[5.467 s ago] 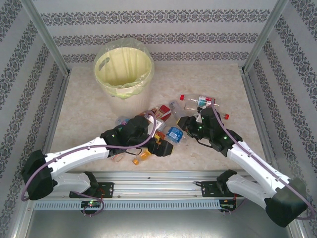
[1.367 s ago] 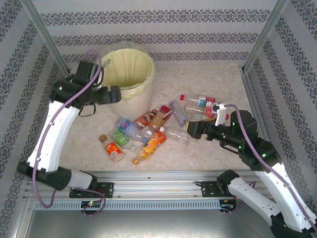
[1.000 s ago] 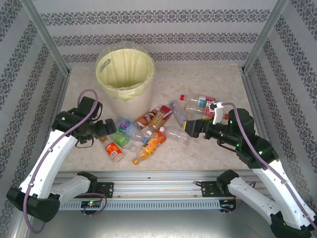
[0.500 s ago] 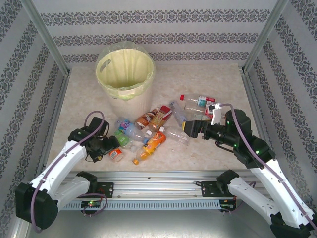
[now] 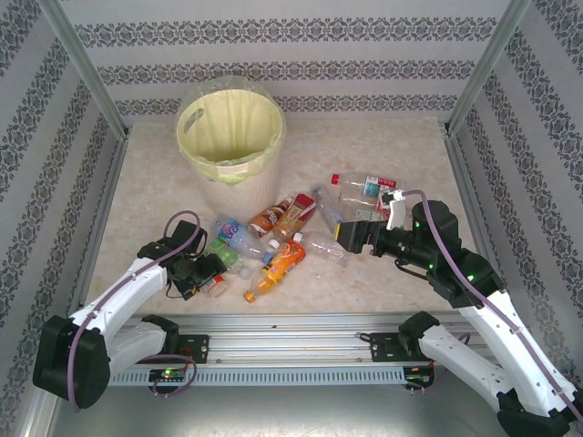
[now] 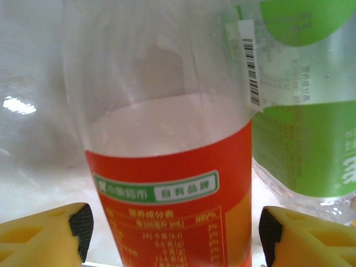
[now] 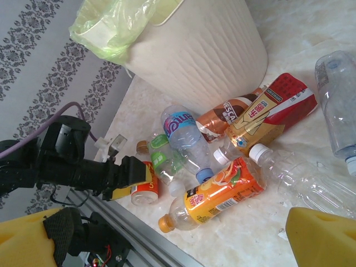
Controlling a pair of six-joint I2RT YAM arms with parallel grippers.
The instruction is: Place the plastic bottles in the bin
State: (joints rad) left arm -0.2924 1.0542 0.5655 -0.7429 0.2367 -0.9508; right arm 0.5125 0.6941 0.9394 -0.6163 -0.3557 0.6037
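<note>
The left jaws sit low on the desk (image 5: 383, 155) at the near left edge of the heap of plastic bottles (image 5: 291, 218). They stand apart on either side of a clear bottle with an orange-red label (image 6: 167, 189). One pad (image 6: 82, 222) is at the bottle's edge and a thin gap shows at the other, so no firm grip can be read. A green-labelled bottle (image 6: 306, 139) lies just beside it. The right jaws hang wide apart and empty above the desk, just right of the heap. The other bottles lie scattered between the two arms, near the foot of the bin (image 5: 239, 193), which stands upright at the far left of the desk.
</note>
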